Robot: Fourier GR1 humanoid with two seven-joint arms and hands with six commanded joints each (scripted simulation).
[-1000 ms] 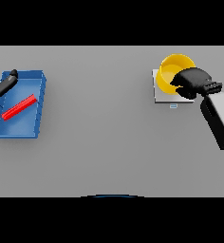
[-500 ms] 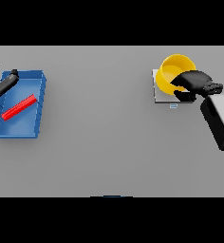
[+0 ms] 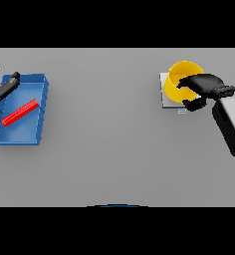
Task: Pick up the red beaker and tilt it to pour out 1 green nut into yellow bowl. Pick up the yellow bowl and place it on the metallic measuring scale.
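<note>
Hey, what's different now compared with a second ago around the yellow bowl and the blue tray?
Very little. The right hand has edged slightly lower in view, and so has the yellow bowl, which sits on the scale as before. The left hand, the blue tray and the red beaker stayed put.

Dark right hand [image 3: 205,88] on white and grey arm: right of frame, upper half, fingers curled, thumb lower. Dark left hand [image 3: 1,86]: far left edge, upper half, fingers straight and spread.
</note>
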